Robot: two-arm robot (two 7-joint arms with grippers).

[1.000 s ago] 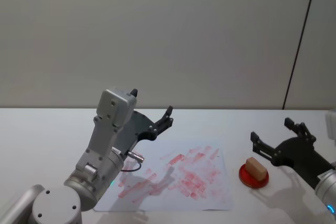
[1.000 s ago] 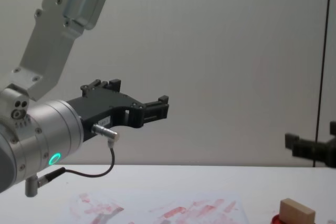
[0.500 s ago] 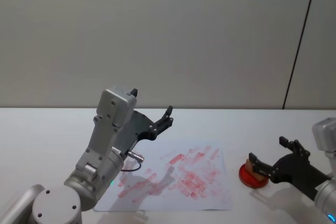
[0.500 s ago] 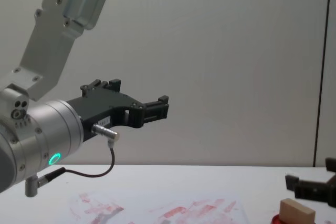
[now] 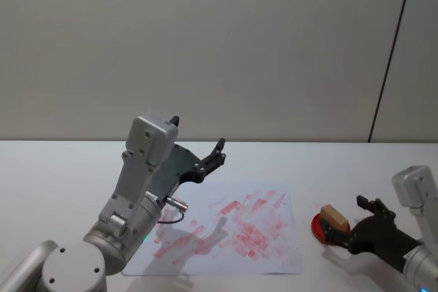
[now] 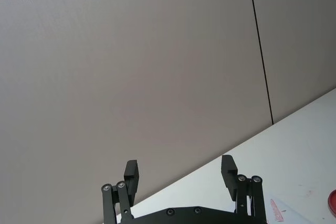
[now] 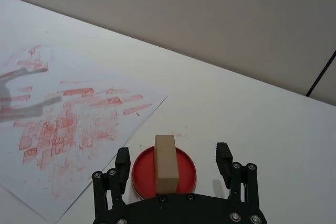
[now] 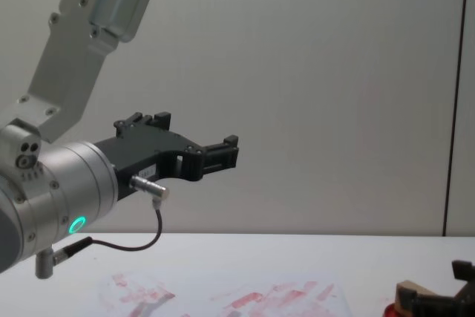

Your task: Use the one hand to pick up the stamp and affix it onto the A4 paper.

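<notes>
The stamp, a light tan wooden block, stands on a round red ink pad to the right of the A4 paper, a white sheet covered in red prints. My right gripper is open and low over the pad, one finger on each side of the stamp with a gap on both sides. In the head view the stamp lies just ahead of the right gripper, beside the A4 paper. My left gripper hangs open in the air above the paper's far left part.
The white table runs back to a plain grey wall. The big silver left arm, with a green light and a looping cable, fills the left of the chest view. The paper's edge and the stamp show low there.
My right gripper has come down and drawn in toward the stamp, from above and behind the pad to straddling the block. The left arm has not moved.
</notes>
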